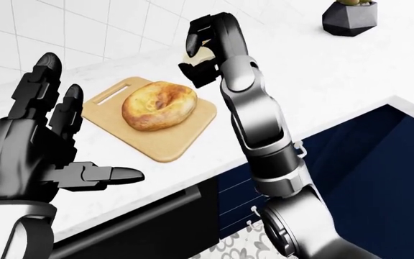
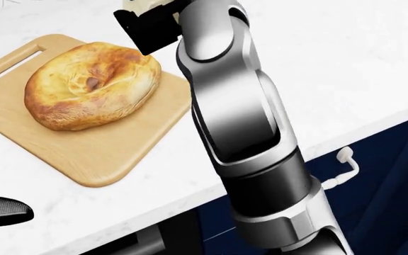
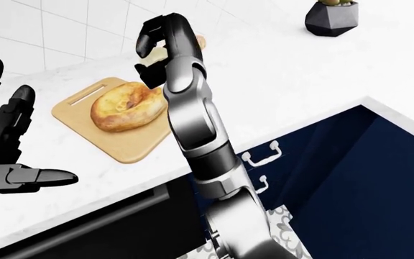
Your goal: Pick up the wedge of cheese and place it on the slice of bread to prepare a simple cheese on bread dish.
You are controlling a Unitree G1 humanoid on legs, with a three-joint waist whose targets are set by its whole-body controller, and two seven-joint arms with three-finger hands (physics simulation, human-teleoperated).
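A round golden bread (image 1: 160, 104) lies on a wooden cutting board (image 1: 169, 141) on the white counter. My right hand (image 1: 201, 54) is raised just above and to the right of the bread, its black fingers closed round a pale wedge of cheese (image 1: 201, 54); only a sliver of the cheese shows between the fingers, also in the head view (image 2: 141, 4). My left hand (image 1: 48, 145) is open and empty, held up at the left of the left-eye view, above the counter's near edge.
A dark faceted plant pot (image 1: 348, 20) stands at the top right on the counter (image 1: 322, 75). White tiled wall (image 1: 63, 27) at top left. Dark blue cabinet fronts with white handles (image 3: 261, 154) lie below the counter edge.
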